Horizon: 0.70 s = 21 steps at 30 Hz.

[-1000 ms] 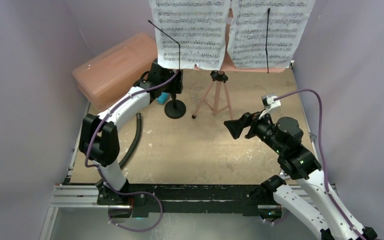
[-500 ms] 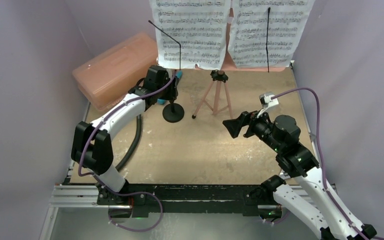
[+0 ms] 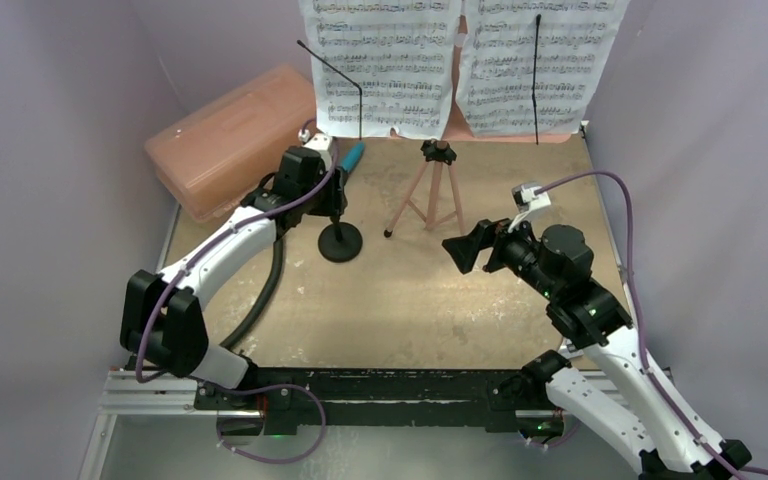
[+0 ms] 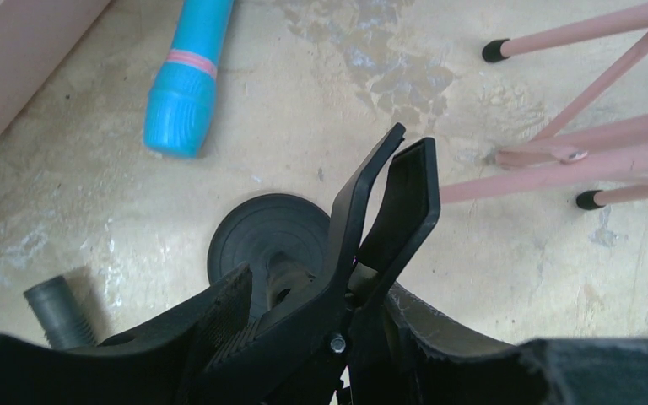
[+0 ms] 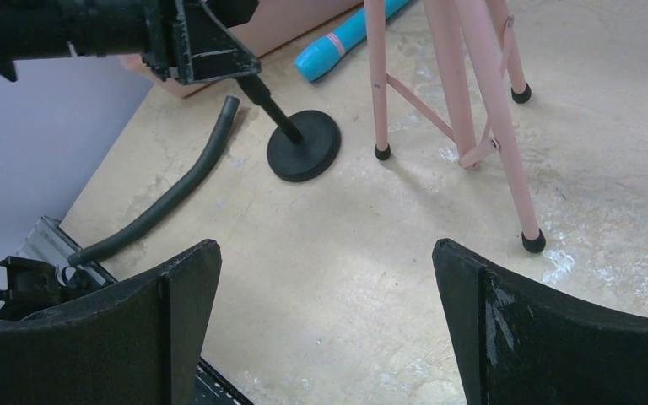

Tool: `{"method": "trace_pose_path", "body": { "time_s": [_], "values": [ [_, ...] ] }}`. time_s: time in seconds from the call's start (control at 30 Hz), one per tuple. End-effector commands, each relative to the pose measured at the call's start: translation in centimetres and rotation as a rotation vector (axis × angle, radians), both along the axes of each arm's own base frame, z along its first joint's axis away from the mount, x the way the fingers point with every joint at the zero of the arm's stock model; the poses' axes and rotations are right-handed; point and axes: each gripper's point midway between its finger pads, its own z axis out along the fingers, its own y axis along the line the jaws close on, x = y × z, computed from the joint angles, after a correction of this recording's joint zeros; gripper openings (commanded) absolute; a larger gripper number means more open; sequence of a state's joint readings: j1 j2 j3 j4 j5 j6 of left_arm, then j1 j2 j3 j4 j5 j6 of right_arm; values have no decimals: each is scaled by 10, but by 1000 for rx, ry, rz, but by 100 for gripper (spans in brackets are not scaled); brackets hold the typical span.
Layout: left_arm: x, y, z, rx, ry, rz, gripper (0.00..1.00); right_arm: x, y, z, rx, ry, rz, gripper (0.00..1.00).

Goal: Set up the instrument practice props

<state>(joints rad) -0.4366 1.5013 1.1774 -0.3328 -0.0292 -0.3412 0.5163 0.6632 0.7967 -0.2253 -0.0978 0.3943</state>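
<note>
The pink music stand (image 3: 432,190) stands on its tripod legs at the back, with two white sheet-music pages (image 3: 385,65) (image 3: 540,65) on it. My left gripper (image 3: 328,195) is shut on the upper part of the black mic stand (image 3: 340,242), whose round base rests on the table. In the left wrist view the gripper (image 4: 329,295) clamps the stand's clip (image 4: 388,198) above the base (image 4: 266,236). The cyan microphone (image 3: 350,157) lies flat behind it and also shows in the left wrist view (image 4: 187,80). My right gripper (image 3: 465,252) is open and empty, low over the table (image 5: 329,287).
A translucent pink case (image 3: 230,135) lies at the back left, next to the microphone. A black hose (image 3: 265,280) curves along the left side of the table. The tripod feet (image 5: 533,243) stand between the two grippers. Walls close in on both sides.
My left gripper has pulled the mic stand toward the near side and slightly left, uncovering the cyan microphone. My right gripper has drifted slightly left and stays open.
</note>
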Motion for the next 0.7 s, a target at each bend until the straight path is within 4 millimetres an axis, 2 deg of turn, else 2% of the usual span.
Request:
{"method": "trace_pose_path", "body": {
  "time_s": [0.0, 0.1, 0.3, 0.67],
  "values": [
    [-13, 3, 34, -85, -67, 17, 20, 4, 5, 22, 18, -73, 19, 98],
    [-27, 7, 34, -113, -60, 29, 19, 5, 6, 21, 17, -72, 25, 98],
    [-60, 1, 40, -217, -39, -14, 18, 6, 7, 18, 11, -67, 27, 98],
    [-115, -18, 57, -352, -47, -231, 14, 6, 7, 12, 7, -60, 30, 98]
  ]
}}
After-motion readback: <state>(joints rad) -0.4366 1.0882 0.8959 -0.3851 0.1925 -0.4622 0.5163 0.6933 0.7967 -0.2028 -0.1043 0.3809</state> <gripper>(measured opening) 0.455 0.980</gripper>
